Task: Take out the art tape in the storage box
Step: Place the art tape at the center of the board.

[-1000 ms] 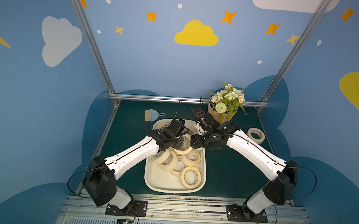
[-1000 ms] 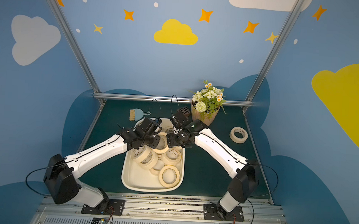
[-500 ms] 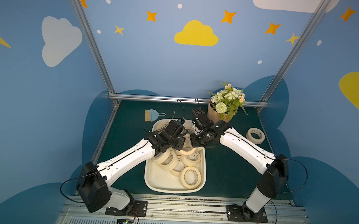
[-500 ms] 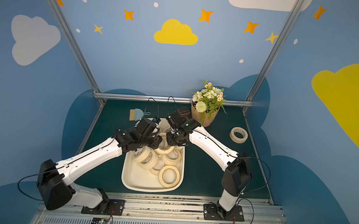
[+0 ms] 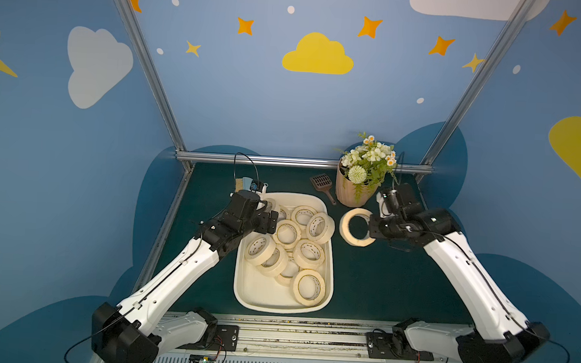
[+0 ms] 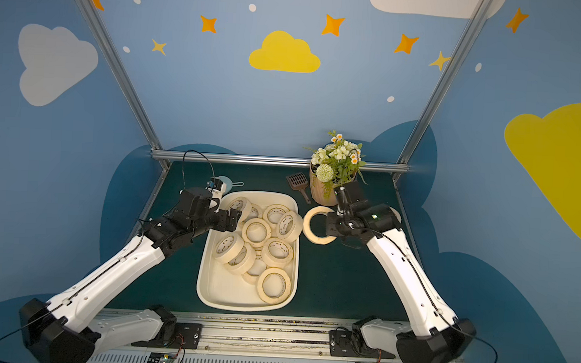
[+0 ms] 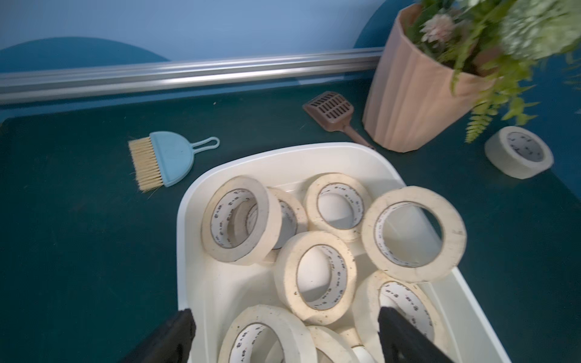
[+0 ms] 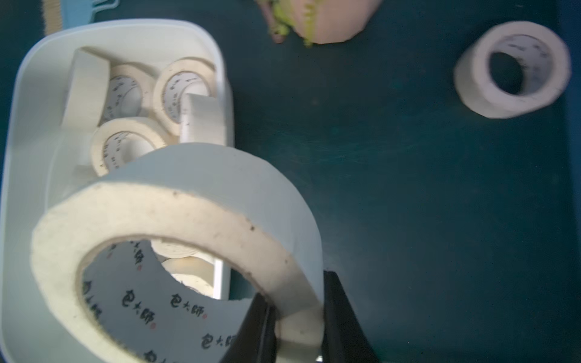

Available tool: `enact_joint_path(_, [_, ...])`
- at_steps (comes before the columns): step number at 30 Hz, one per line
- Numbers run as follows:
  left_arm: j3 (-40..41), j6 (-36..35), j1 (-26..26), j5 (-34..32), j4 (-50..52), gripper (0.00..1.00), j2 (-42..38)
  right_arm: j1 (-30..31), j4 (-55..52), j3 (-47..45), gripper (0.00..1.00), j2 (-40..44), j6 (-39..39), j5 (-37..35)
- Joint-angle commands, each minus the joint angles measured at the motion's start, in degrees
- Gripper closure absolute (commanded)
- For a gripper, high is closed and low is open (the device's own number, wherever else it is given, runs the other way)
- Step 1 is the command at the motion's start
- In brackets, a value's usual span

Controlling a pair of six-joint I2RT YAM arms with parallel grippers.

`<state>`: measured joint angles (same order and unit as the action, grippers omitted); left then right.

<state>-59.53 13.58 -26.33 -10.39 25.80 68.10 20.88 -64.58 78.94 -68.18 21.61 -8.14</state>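
Right gripper is pinching the wall of one art tape roll, one jaw inside the core and one outside, closed tight on it. In both top views this held roll is hanging just right of centre, beside the storage box and already past its right rim, with the green mat under it. It is looking lifted rather than resting, though the height is hard to read.

Left gripper is standing wide and holding nothing, hovering over the upper-left end of the box, where the remaining rolls are lying heaped, some flat and some leaning on edge.

So the step in hand is reading as the carry-out: one roll is travelling away from the box. One loose roll is already sitting on the mat, at the upper right of the right wrist view, well apart from the box.

Next move is calling for a lowering onto bare mat and a release, steering clear of the flower pot just above the held roll in the frame. The left side is looking ready to drop onto a roll, and a leaning one is offering the easier wall to pinch. Plenty are waiting in the box, so the job is looking early.
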Motion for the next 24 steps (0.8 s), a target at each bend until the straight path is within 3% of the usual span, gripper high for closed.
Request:
enact_joint_path(1, [1.3,0.4,2.1,4.5,-2.7,0.12,4.4,-11.0,-2.2,-4.2,1.00,1.7,-5.2,2.4])
enact_joint_path(4, [1.0,1.1,2.7,5.1,-4.7,0.16,8.8,-21.2,1.2,-8.2,1.00,-1.2,-8.3,7.4])
enact_joint_path(8, [-0.3,1.9,3.0,6.2,-6.1,0.19,14.2,-26.1,8.1,-9.8,1.00,-11.1,-6.6,10.9])
enact_joint_path(13, [-3.1,1.8,3.0,7.0,-3.9,0.21,18.8,-28.1,8.4,1.5,1.00,-32.5,-8.7,15.1])
enact_joint_path(18, [-2.7,0.9,3.1,5.6,-3.8,0.13,19.2,-27.5,10.7,10.3,1.00,-45.0,-7.3,13.1])
enact_joint_path(24, [-3.4,-0.5,3.0,5.1,-2.3,0.13,19.1,-28.0,7.8,22.5,1.00,-56.8,-6.3,10.1])
